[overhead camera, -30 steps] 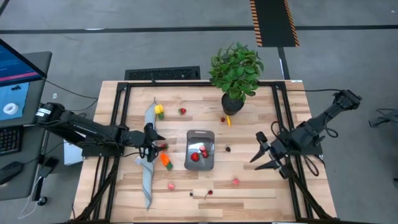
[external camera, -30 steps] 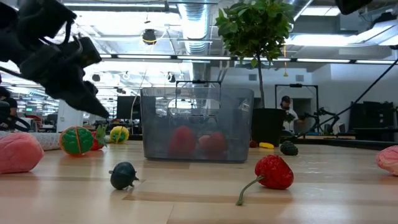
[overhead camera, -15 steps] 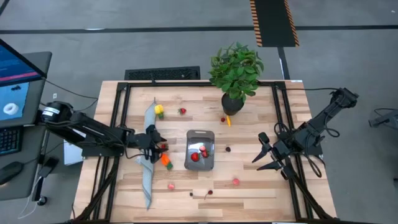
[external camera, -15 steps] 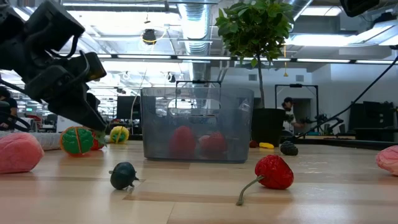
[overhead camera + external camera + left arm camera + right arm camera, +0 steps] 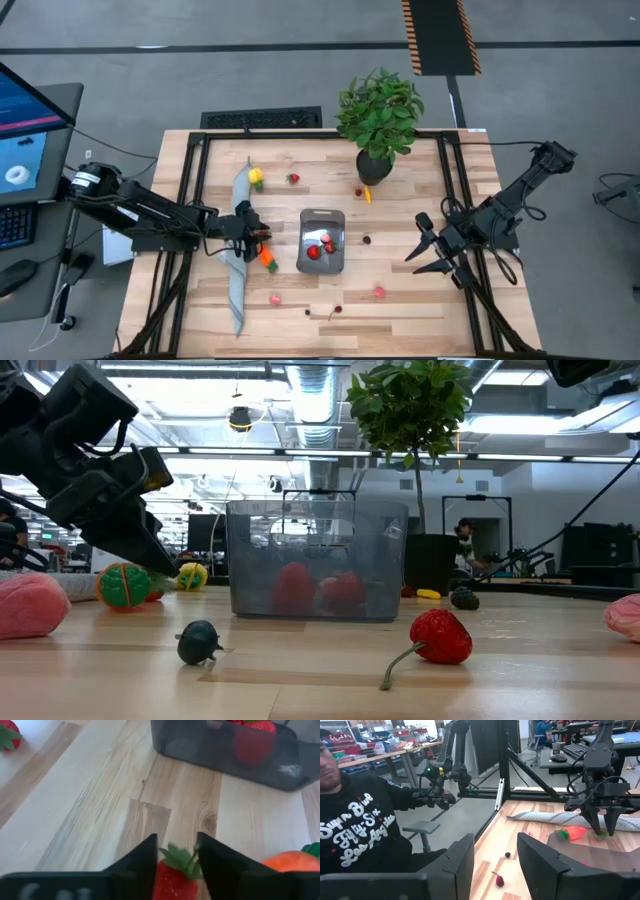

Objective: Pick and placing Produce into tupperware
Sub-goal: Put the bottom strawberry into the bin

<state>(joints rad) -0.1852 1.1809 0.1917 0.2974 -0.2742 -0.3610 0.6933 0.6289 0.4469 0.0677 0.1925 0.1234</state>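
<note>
Two arms: left at work, right waiting.
Left fingers (image 5: 176, 857): narrowed around a red strawberry (image 5: 172, 875) sitting on the tabletop (image 5: 90, 820).
Tupperware (image 5: 225, 750): just ahead of those fingers, red pieces inside.
Right fingers (image 5: 495, 855): parted, holding nothing.

I see a red strawberry (image 5: 170, 879) with a green leafy top between black fingers (image 5: 137, 865), an orange carrot (image 5: 267, 257), smoky grey tupperware (image 5: 322, 241), pale striped wood table (image 5: 400, 300).

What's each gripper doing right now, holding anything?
Left gripper: closed around a strawberry.
Right gripper: open, holding nothing.
</note>
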